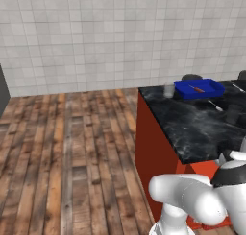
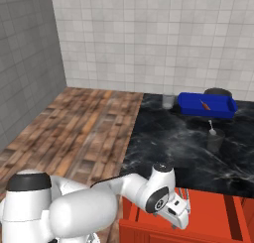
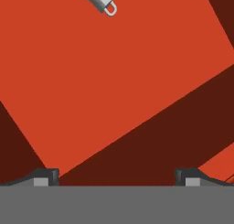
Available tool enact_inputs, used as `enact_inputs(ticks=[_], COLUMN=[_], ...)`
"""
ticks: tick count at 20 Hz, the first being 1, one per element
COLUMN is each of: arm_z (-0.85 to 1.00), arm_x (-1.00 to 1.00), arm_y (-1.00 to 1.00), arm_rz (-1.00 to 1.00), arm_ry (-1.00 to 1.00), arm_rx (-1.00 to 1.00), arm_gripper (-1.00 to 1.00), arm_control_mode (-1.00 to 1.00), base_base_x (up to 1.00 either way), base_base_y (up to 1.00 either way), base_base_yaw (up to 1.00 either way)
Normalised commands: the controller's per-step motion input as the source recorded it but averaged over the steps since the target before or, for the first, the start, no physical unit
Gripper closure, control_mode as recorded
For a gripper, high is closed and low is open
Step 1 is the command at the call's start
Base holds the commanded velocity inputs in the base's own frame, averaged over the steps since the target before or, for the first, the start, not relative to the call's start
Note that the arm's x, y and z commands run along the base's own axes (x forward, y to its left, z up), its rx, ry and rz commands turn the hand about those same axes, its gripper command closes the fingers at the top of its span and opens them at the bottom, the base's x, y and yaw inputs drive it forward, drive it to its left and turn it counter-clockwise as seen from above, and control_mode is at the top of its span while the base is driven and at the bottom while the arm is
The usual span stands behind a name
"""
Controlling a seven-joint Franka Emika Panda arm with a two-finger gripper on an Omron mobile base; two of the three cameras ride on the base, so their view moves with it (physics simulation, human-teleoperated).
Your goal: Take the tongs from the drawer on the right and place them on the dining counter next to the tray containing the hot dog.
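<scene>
In the hand view the tongs [image 3: 101, 0] show as a slim silver-grey metal end with a small loop at its tip, lying on the bright red floor of the open drawer [image 3: 105, 81] near the top edge of the picture, the rest of them cut off by the frame; the gripper [image 3: 117, 176] hangs over the drawer with its two dark fingertips [image 3: 45, 176] wide apart and nothing between them, well short of the tongs; darker red walls run slantwise around the floor panel, which lies bare between fingers and utensil; in the right base view the drawer [image 2: 213, 212] stands pulled out below the edge of the dining counter [image 2: 168, 143], the hand low over its near left corner; far along the black marble top sits the blue tray [image 2: 206, 106] with the thin orange hot dog [image 2: 204, 104] inside, and a grey cup with a utensil in it stands in front of it.
</scene>
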Motion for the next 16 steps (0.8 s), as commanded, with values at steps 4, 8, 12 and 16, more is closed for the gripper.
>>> enact_inputs(ticks=[4, 8, 12, 16], arm_z=[-0.21, -0.19, -0.19, -0.26], arm_x=[-0.11, -0.28, -0.31, -0.56], arm_y=[0.00, 0.01, 0.03, 0.11], arm_rz=[0.08, 0.08, 0.09, 0.10], arm_ry=[0.00, 0.01, 0.03, 0.08], arm_rx=[0.00, 0.00, 0.00, 0.00], arm_gripper=[-1.00, -1.00, -1.00, -1.00], arm_control_mode=[-1.00, -1.00, -1.00, -1.00], base_base_x=[0.00, 0.00, 0.00, 0.00], base_base_y=[0.00, 0.00, 0.00, 0.00], base_base_yaw=[0.00, 0.00, 0.00, 0.00])
